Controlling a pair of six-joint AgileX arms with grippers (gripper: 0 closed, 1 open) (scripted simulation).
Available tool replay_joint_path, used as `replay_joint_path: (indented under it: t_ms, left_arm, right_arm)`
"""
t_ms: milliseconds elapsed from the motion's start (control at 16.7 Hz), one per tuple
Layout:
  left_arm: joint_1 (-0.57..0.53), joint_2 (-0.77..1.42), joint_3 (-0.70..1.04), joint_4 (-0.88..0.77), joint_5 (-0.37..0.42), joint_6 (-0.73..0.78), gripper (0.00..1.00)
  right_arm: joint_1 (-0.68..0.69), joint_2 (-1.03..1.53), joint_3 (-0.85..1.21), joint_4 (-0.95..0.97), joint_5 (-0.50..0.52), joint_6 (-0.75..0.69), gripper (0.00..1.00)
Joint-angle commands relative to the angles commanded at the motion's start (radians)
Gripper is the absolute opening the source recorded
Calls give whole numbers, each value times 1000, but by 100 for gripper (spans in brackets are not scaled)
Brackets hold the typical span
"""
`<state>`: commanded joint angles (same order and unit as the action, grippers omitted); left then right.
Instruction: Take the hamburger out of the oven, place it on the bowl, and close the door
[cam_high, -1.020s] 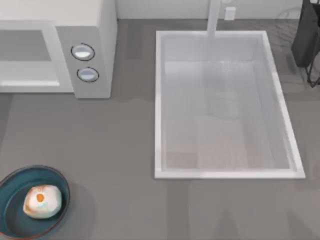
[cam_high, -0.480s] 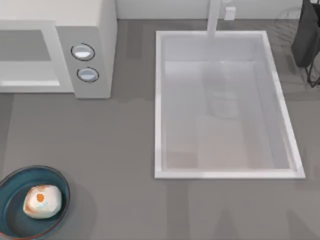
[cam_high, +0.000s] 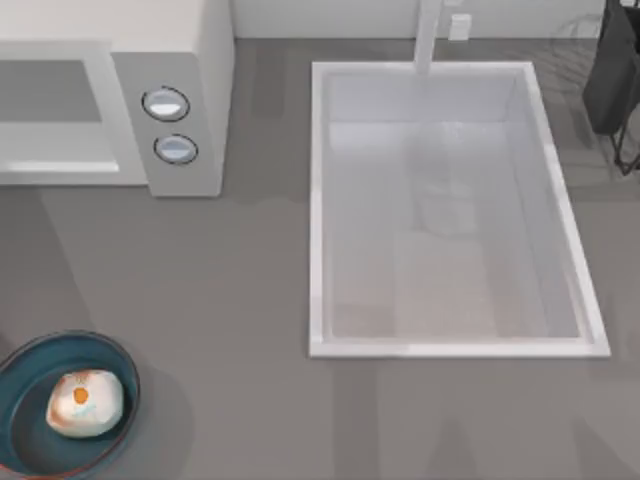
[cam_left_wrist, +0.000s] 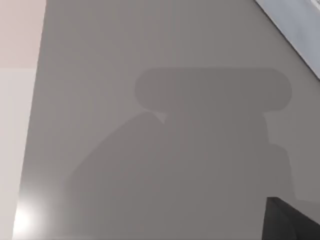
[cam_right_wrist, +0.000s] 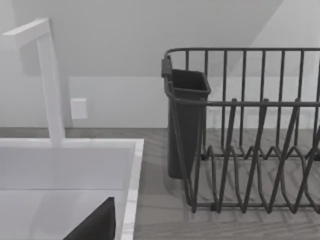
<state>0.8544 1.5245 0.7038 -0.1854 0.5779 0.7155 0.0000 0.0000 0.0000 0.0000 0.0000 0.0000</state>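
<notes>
Since the earlier frames, only a shadow shifted on the table (cam_high: 230, 300) at its left; no object moved. A dark edge of the left gripper (cam_left_wrist: 292, 222) showed over bare table, and one of the right gripper (cam_right_wrist: 95, 225) over the sink (cam_high: 318, 200); whether either was apart or together could not be told. One hamburger (cam_high: 85, 403) lay in one bowl (cam_high: 20, 375) at front left. One oven (cam_high: 215, 90) with two knobs (cam_high: 166, 104) stood at rear left, its door (cam_high: 55, 110) open. One rack (cam_right_wrist: 250, 150) stood beside the sink.
</notes>
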Motion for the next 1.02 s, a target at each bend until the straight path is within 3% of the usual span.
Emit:
replay_joint_path:
  t_ms: [360,780,1020]
  left_arm:
    - [-12,-13,-17,4,-10,-16,0]
    - [-292,-278,-232,79,-169,-270,0]
    - [-326,-311,-265,91,-195,-304,0]
  right_arm:
    - [0,0,0,0,0,0,100]
    - [0,0,0,0,0,0,100]
    - [0,0,0,0,0,0,100]
